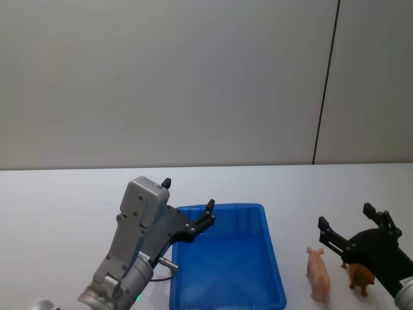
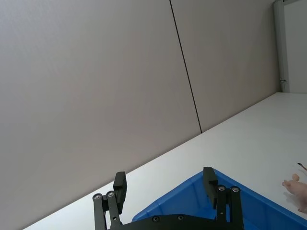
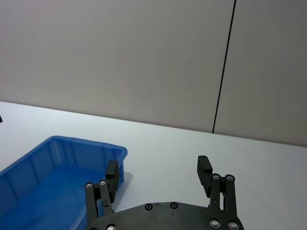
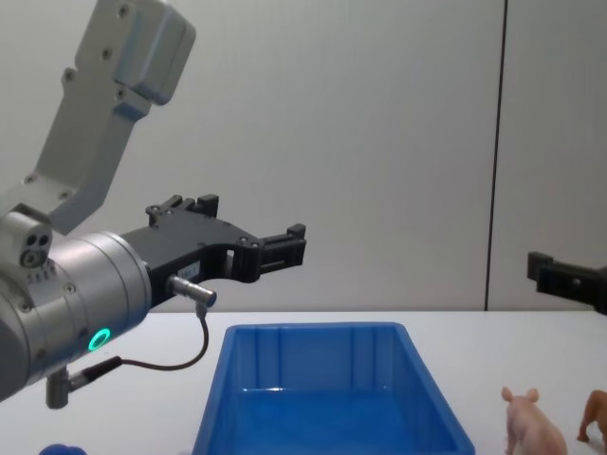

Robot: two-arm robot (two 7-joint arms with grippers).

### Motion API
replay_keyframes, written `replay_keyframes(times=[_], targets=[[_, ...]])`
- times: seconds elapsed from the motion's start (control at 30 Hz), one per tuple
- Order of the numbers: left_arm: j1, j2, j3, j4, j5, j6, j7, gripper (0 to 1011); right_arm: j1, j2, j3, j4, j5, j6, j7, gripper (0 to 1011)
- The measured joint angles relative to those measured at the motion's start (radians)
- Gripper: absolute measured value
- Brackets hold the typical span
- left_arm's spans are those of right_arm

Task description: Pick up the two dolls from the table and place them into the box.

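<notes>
The blue box (image 1: 226,258) sits on the white table (image 1: 58,194), low in the middle of the head view, with nothing showing inside it. Right of it stand the two dolls: a pale pink pig (image 1: 318,272) and a smaller brown animal (image 1: 361,276). My left gripper (image 1: 188,195) hangs open and empty in the air over the box's left rim. My right gripper (image 1: 346,216) is open and empty, raised just above and behind the dolls. The chest view shows the pig (image 4: 531,427) and brown animal (image 4: 596,417) standing upright beside the box (image 4: 327,393), well below both grippers.
A plain grey wall with a dark vertical seam (image 1: 326,84) stands behind the table. A small rounded blue object (image 4: 62,447) pokes up at the chest view's lower left corner. Bare tabletop stretches to the left of the box and behind it.
</notes>
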Motion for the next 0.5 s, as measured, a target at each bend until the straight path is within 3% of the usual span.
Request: replay_keyframes(times=[0.5], targets=[[0.0, 0.0, 0.0, 0.0, 0.0, 0.0, 0.0, 1001, -0.031, 0.015, 0.016, 0.003, 0.018, 0.095, -0.061, 1001]])
